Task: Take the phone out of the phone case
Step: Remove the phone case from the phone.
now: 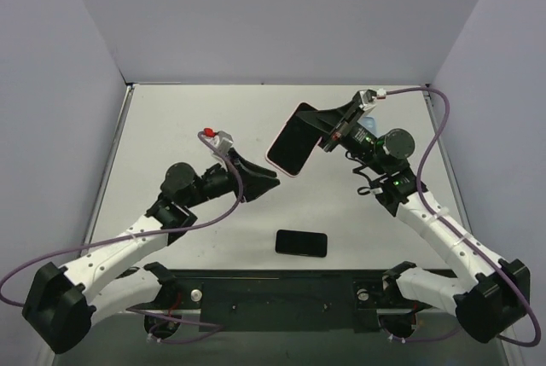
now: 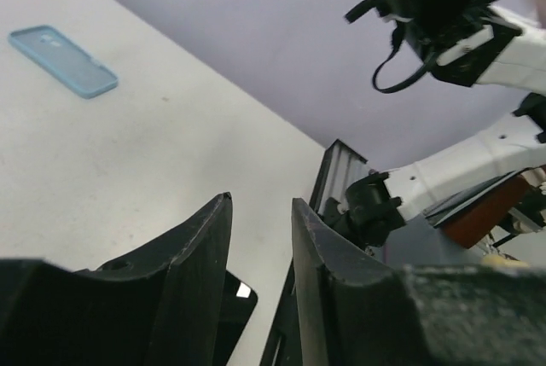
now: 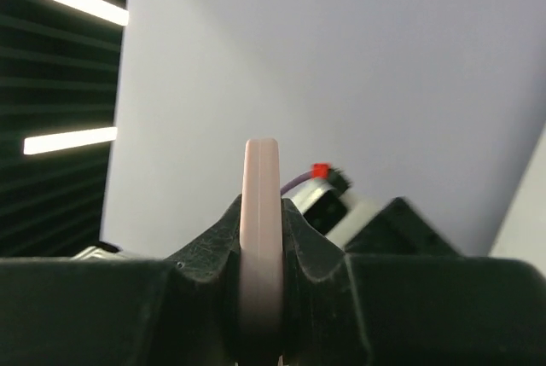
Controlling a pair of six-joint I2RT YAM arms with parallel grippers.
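The right claw (image 1: pixel 327 137) is clenched on one end of the pink phone case (image 1: pixel 293 151), raised off the bench (image 1: pixel 196 110). The case's long axis slants down toward the left claw (image 1: pixel 269 181), which gapes empty near the free end.

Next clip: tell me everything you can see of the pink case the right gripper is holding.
The pink case is a flat, round-cornered rectangle: a pale pink, matte, plastic-looking rim around a dark face. Whether that face is a phone or bare lining cannot be told. It is tilted above the table, its long axis diagonal in the top view. The right gripper is shut on its upper right end, the only contact. The right wrist view shows it edge-on, a slim pink strip between the jaws.
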